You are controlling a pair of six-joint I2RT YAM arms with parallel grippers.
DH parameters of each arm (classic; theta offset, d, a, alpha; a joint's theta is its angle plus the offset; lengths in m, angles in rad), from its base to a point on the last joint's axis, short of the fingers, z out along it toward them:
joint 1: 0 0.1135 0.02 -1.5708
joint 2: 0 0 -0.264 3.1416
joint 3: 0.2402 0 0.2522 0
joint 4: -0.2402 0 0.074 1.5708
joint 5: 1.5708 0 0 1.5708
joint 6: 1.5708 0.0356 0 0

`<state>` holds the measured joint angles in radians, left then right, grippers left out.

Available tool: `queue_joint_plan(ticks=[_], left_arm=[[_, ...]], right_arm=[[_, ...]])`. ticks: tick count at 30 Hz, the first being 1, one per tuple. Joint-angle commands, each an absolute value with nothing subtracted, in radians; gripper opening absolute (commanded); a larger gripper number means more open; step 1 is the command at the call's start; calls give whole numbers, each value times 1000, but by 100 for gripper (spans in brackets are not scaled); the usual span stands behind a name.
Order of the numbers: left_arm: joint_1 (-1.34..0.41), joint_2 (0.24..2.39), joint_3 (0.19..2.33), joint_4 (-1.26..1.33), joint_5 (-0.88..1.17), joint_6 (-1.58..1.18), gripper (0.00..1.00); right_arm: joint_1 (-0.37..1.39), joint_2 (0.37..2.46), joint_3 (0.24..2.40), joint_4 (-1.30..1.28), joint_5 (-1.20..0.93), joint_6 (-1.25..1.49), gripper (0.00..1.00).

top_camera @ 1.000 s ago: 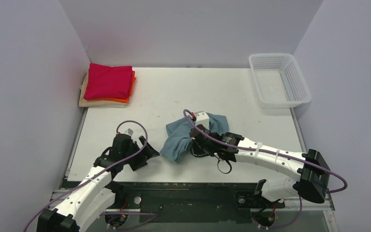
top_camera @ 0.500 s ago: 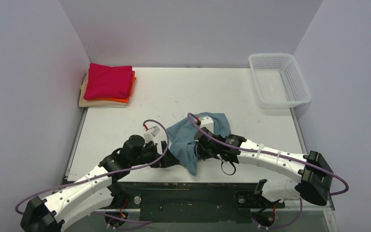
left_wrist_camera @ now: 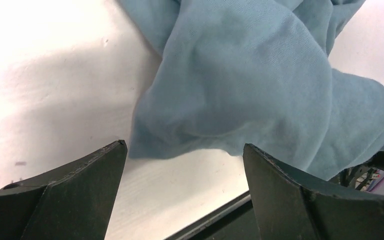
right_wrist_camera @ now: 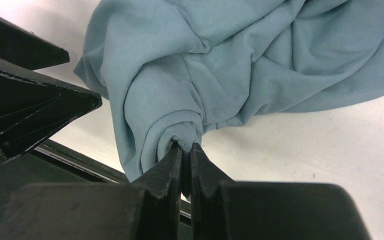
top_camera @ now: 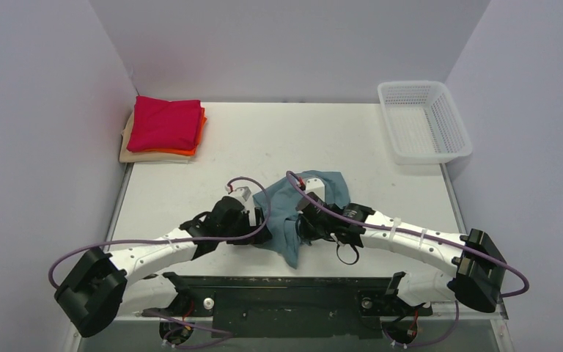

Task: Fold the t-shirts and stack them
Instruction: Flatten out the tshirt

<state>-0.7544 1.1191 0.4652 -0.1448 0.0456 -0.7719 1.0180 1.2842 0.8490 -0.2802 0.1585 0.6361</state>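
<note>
The blue t-shirt (top_camera: 278, 213) is a crumpled heap near the front edge of the table (top_camera: 264, 139), about in the middle, and it is not folded yet. The right gripper (right_wrist_camera: 185, 150) is pinched tight on a bunched-up bit of it, and the cloth hangs in wrinkles around the fingers. The left gripper (left_wrist_camera: 184, 146) is just beside the shirt on its left side. Its fingers are spread wide apart with nothing between them, and they point at the shirt's low edge. It looks ready to grab there, I think. Far away in the back left corner is a neat pile: a red t-shirt (top_camera: 165, 123) on top, an orange t-shirt (top_camera: 200, 132) under it, and a beige t-shirt (top_camera: 135, 152) at the bottom. So three shirts look folded and stacked, and one is left to spread out, fold and put on the pile. That makes four shirts, one of each color. There is also one white basket (top_camera: 410, 86) in the back right corner, and two arms.
</note>
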Motion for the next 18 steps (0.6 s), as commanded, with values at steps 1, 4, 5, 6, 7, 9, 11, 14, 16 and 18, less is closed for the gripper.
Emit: queue_joint_plan(ticks=[1, 4, 5, 6, 7, 9, 11, 14, 16, 18], left_arm=[[-742, 1209, 483, 38, 95, -661, 97], [-726, 1298, 515, 47, 119, -613, 91], [-726, 1336, 521, 50, 125, -599, 88], [-725, 1355, 535, 56, 146, -591, 81], [-725, 1387, 543, 60, 156, -582, 76], [-726, 1410, 565, 72, 189, -582, 52], [-727, 1401, 567, 83, 205, -587, 16], [-727, 1300, 569, 27, 151, -591, 0], [-725, 1207, 579, -74, 51, -616, 0], [-705, 1112, 596, -201, -97, -665, 0]], right_arm=[[1004, 1249, 834, -310, 149, 643, 0], [1002, 1247, 834, -311, 143, 640, 0], [1001, 1246, 833, -310, 140, 639, 0], [999, 1245, 833, -311, 137, 637, 0], [998, 1243, 833, -313, 136, 634, 0], [994, 1240, 833, -322, 136, 633, 0], [990, 1234, 834, -337, 147, 632, 0], [978, 1207, 835, -384, 190, 633, 0], [960, 1177, 827, -443, 244, 636, 0], [923, 1131, 810, -510, 292, 644, 0]])
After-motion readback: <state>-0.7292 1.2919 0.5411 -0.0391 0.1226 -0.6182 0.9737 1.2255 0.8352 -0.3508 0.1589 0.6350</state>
